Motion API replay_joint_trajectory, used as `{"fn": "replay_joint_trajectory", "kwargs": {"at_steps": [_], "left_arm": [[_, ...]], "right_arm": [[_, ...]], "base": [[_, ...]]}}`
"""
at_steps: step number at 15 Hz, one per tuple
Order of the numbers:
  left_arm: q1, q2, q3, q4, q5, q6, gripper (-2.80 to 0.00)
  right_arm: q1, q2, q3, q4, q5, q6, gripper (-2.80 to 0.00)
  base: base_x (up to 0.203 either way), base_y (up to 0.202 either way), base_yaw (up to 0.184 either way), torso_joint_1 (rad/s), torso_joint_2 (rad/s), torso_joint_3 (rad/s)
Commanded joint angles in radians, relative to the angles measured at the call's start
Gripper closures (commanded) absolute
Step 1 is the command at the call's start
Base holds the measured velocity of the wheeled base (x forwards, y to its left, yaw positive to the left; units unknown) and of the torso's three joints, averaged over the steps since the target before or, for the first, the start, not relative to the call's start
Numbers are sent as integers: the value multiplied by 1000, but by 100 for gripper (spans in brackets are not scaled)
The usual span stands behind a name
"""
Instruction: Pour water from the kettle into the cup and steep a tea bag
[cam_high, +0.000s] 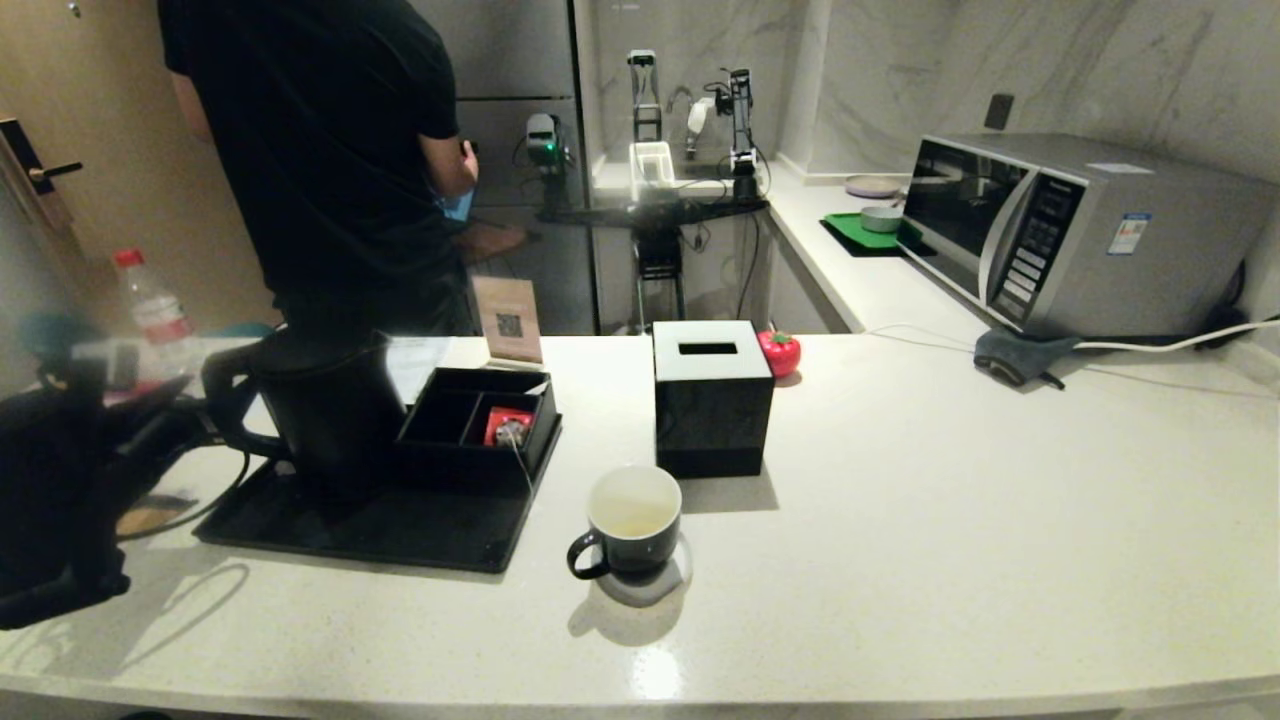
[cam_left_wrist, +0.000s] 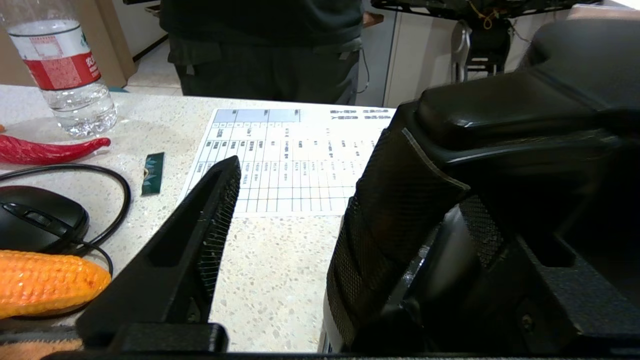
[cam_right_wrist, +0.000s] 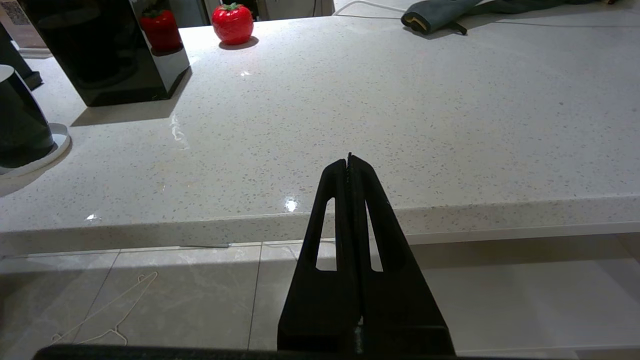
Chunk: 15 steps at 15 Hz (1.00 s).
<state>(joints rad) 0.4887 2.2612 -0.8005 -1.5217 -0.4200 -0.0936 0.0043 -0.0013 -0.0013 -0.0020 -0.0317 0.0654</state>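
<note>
Your left gripper (cam_left_wrist: 300, 200) stands released around the kettle (cam_high: 325, 405) handle, so the kettle rests on its tray (cam_high: 380, 530), far left of the cup (cam_high: 632, 520). Your right gripper (cam_right_wrist: 349, 162) waits clenched above the counter (cam_right_wrist: 400, 125) edge.

Left end effector (cam_left_wrist: 285, 200): matte blk, two wedge-shaped fingers (cam_left_wrist: 200, 225) w/ slot cut-outs, inner faces w/ fine mesh-textured pads; small screw at base. Left arm (cam_high: 60, 480): bulky blk housing, blk cable looped alongside. Right end effector (cam_right_wrist: 349, 162): same blk tapered fingers, long slot in each, serrated inner edges.
</note>
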Motion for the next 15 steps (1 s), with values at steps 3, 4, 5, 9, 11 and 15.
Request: {"fn": "replay_joint_trajectory", "kwargs": {"at_steps": [3,4,5,9,11,15], "left_arm": [[7,-66,68,-48,-2,-1,-280],[11,-78,84,-48,-2,0,-280],[18,-90,98,-48,-2,0,-280],[42,-140,156,-48,-24,-1,-280],[54,-172,194,-48,-29,-1,-280],[73,-255,298,-48,-31,-1,-280]], "right_arm": [[0,1,1,-1,-1,1,0],[0,1,0,-1,-1,1,0],[0,1,1,-1,-1,1,0],[0,1,0,-1,-1,1,0],[0,1,0,-1,-1,1,0],[0,1,1,-1,-1,1,0]], "base": [[0,0,0,0,0,0],[0,0,0,0,0,0],[0,0,0,0,0,0],[0,0,0,0,0,0],[0,0,0,0,0,0],[0,0,0,0,0,0]]}}
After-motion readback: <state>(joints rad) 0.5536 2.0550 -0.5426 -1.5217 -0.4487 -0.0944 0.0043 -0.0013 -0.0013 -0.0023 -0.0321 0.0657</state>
